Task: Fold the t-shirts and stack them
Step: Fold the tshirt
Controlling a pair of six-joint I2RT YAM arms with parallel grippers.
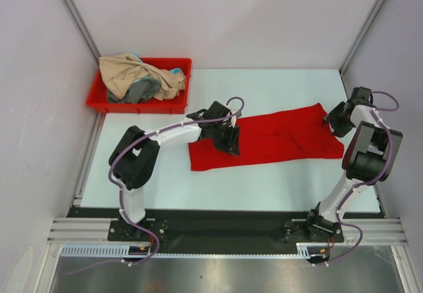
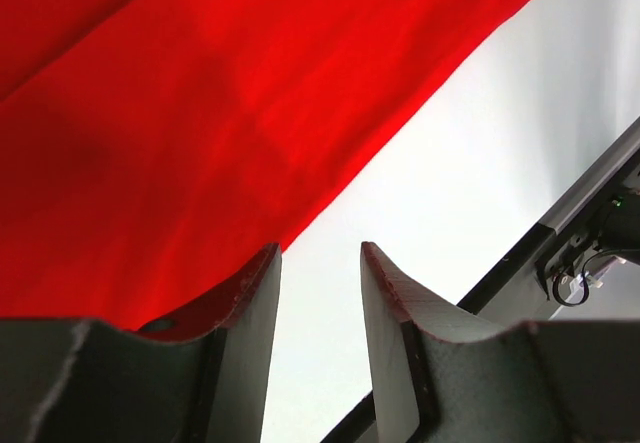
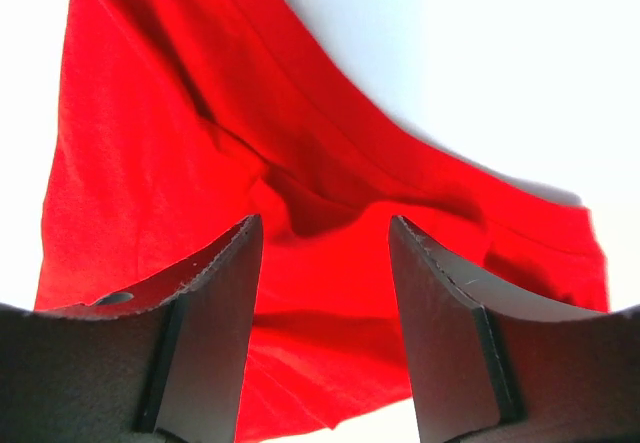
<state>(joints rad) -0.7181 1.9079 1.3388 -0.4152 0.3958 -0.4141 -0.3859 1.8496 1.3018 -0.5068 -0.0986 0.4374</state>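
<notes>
The red t-shirt [image 1: 271, 137] lies folded into a long strip across the middle of the white table. My left gripper [image 1: 229, 141] hovers over its left part, open and empty; in the left wrist view the red cloth [image 2: 200, 113] fills the upper left and its near edge runs by my fingertips [image 2: 262, 273]. My right gripper [image 1: 336, 122] is at the shirt's right end, open, with the red cloth [image 3: 200, 163] spread below its fingers [image 3: 235, 263]. The beige-tan shirt [image 1: 132, 71], a grey one [image 1: 142, 91] and a bit of light blue [image 1: 176, 72] lie heaped in the tray.
A red plastic tray [image 1: 106, 101] stands at the back left corner holding the heap. White walls and metal frame posts enclose the table. A black rail [image 1: 225, 223] runs along the near edge by the arm bases.
</notes>
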